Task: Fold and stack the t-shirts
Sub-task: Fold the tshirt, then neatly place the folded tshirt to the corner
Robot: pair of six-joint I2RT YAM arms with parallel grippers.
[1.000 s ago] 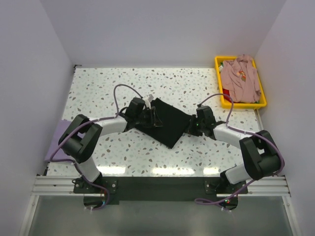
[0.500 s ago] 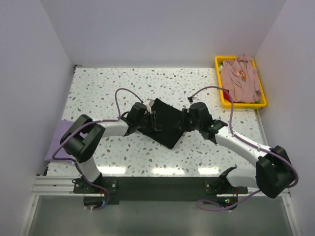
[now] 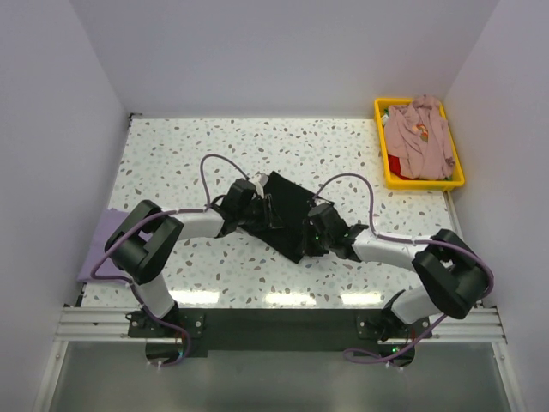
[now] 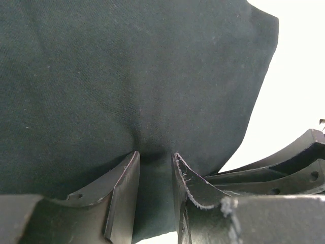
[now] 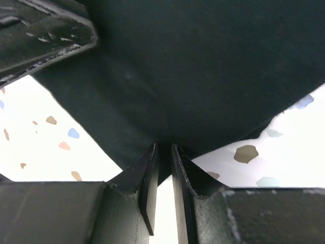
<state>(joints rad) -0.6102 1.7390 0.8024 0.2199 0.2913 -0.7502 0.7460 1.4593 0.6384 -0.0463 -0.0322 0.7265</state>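
Observation:
The black t-shirt (image 3: 287, 199) lies folded in the middle of the speckled table (image 3: 189, 154). My left gripper (image 3: 262, 211) is part open over its left part; the left wrist view shows the black cloth (image 4: 127, 76) beneath the parted fingers (image 4: 124, 188). My right gripper (image 3: 309, 232) is nearly shut over the shirt's near right edge, with no cloth clamped between its fingers (image 5: 148, 188). A lavender t-shirt (image 3: 97, 245) lies at the table's left edge. A dusty-pink t-shirt (image 3: 418, 137) is heaped in the yellow bin (image 3: 425, 183).
The yellow bin stands at the back right corner. White walls close in the table on three sides. The two grippers are close together over the black shirt; the left gripper's fingers (image 5: 45, 35) show in the right wrist view.
My right gripper has swung left and nearer, carrying nothing, and the black shirt lies as it did. The left gripper has stayed nearly in place.

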